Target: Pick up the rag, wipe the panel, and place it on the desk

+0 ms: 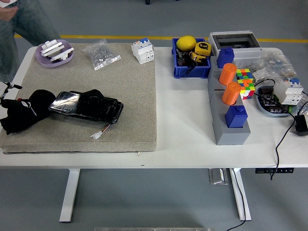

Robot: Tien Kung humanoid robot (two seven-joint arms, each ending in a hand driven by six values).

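While my left robot hand [19, 113] rests at the far left edge of the grey mat [130, 96], I judge the wiping step to be the one in hand: a dark mass, black glove and rag [41, 103] running together, sits right against the left end of the glossy black panel [89, 106]. Hand and cloth are both black, so I cannot tell how far my fingers are curled or spread, nor whether they truly clamp the rag or merely lie on it. The rag appears to touch the panel's left end, perhaps lapping onto it. The panel lies flat on the mat, tilted slightly, with a small white connector [97, 134] trailing from its lower side. If the cloth is in my grasp, the next move calls for a sweep to the right along the panel, light enough not to shove the panel off its place or snag that lead; afterwards the rag must go down on the worktop [183, 139]. Further back on the mat stand a purple dish [54, 53], a bag of small parts [100, 54] and a white breaker [143, 51]. To the right, well apart, are a blue bin [191, 65] and orange cylinders [230, 84] on a grey block. My right robot hand is nowhere visible. A person [19, 19] stands at the far left corner.
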